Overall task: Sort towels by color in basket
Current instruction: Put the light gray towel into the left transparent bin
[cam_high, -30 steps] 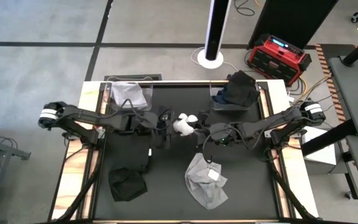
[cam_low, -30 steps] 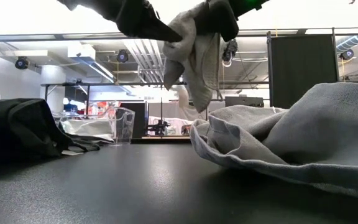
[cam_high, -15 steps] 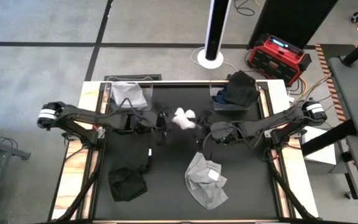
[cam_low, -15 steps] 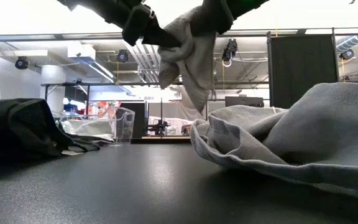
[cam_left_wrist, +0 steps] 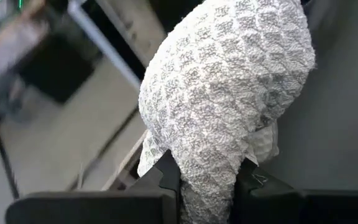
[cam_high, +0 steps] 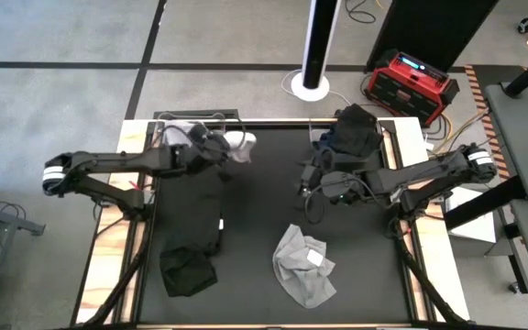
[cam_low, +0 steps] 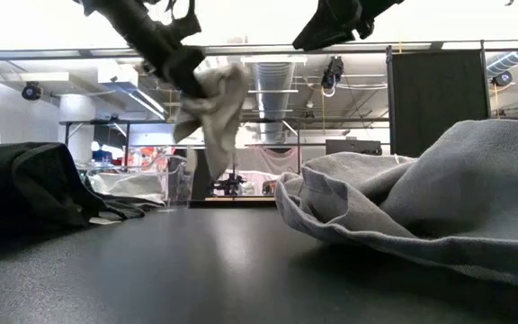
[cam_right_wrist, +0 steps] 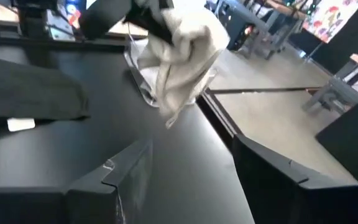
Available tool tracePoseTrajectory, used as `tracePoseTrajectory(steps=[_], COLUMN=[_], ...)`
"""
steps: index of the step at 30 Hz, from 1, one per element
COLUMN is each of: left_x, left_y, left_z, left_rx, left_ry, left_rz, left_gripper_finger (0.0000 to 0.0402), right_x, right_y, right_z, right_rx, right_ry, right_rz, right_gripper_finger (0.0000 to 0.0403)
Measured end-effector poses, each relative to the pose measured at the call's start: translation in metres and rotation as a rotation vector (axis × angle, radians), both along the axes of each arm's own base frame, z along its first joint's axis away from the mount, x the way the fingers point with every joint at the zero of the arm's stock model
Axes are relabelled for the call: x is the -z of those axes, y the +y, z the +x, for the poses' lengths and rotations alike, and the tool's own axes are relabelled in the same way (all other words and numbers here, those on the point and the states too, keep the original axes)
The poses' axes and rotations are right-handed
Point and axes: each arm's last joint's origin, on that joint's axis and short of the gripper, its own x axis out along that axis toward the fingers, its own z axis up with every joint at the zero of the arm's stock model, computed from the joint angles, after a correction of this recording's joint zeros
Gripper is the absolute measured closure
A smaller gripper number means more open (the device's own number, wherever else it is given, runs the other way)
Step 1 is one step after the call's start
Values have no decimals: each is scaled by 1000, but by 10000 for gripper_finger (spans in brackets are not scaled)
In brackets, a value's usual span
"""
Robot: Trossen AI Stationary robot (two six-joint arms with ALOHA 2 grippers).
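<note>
One white waffle-weave towel [cam_left_wrist: 229,93], bunched, drooping from left hand [cam_left_wrist: 207,180]

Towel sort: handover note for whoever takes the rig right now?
Left gripper: shut on the white towel, held in the air beside the clear bin at the table's far left, which already holds a light towel.
Right gripper: open, empty, near the far-right bin of dark towels.
Done: the white towel passed from right gripper to left gripper.
Left: drop the white towel in the clear bin; then sort the grey towel at the near edge, the black towel near left, and the black one mid-left.
</note>
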Motion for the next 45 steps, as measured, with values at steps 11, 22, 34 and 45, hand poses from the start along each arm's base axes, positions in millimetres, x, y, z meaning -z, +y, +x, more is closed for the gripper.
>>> tracePoseTrajectory(steps=[11, 22, 34, 45], left_x=[1, 0, -13, -33], left_y=[27, 39, 42, 49], left_z=[-27, -48, -85, -116], left_rx=[-127, -179, -314, -587], left_ry=[14, 70, 77, 125], left_rz=[-152, -205, -214, -93], left_gripper_finger=[362, 362, 362, 362], right_x=[14, 19, 21, 24], right_y=[-5, -10, -10, -10], right_z=[4, 6, 7, 6], right_rx=[33, 56, 69, 69], right_ry=[51, 62, 47, 57], right_rz=[20, 26, 51, 50], right_gripper_finger=[193, 189, 191, 187])
